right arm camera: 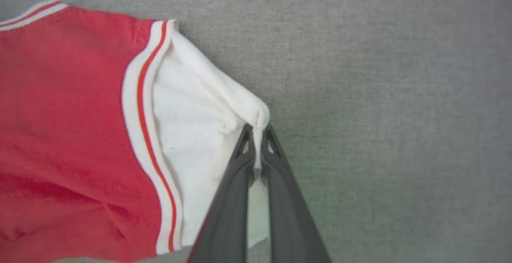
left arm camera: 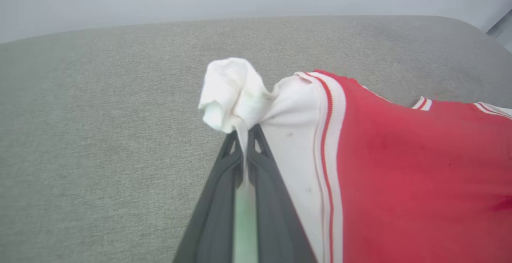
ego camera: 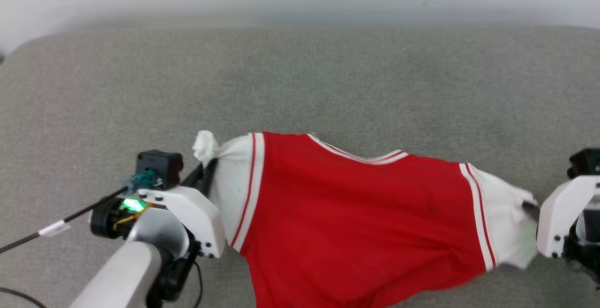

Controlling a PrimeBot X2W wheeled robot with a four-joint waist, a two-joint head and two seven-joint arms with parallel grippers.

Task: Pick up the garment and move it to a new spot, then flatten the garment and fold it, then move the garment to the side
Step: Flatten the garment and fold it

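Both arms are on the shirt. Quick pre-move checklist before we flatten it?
1. Left gripper shut on its white sleeve: ok.
2. Right gripper shut on the other white sleeve: ok.
3. Garment stretched between both grippers, plain red side up: ok.
4. Cloth smooth: not ok, creases low on the right gripper's side.
5. Lower edge lying flat: cannot tell, it runs off the head view's bottom.

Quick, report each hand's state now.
Left hand: shut on the shirt, at one white sleeve.
Right hand: shut on the shirt, at the other sleeve.
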